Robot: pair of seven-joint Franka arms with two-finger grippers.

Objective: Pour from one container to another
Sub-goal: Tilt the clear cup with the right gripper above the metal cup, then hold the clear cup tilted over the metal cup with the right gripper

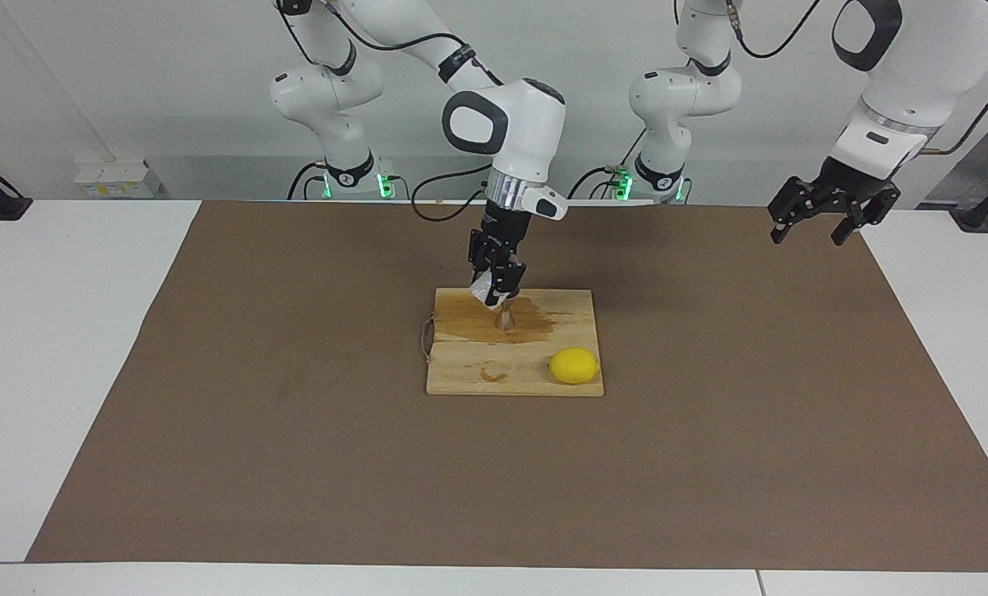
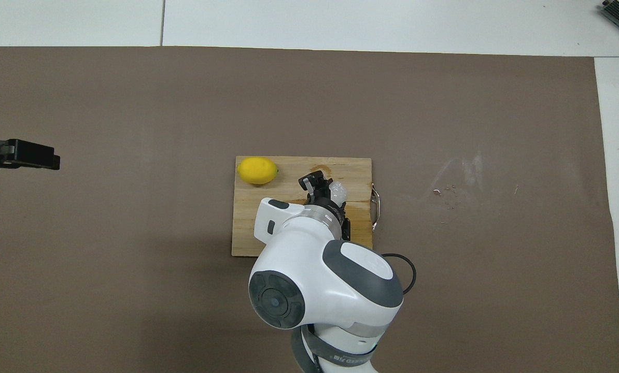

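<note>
Facing view: right gripper (image 1: 498,291) clamping knobbly clear cup (image 1: 484,289), tilted, at twelve o'clock above hourglass metal jigger (image 1: 505,318) (on wet wooden board (image 1: 544,377)); left gripper (image 1: 818,222) spread wide, idle.

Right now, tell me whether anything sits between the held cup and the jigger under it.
Nothing visible does. The right tool holds the clear cup tilted directly over the jigger on the wooden board. The lemon lies aside, farther from the robots.
</note>
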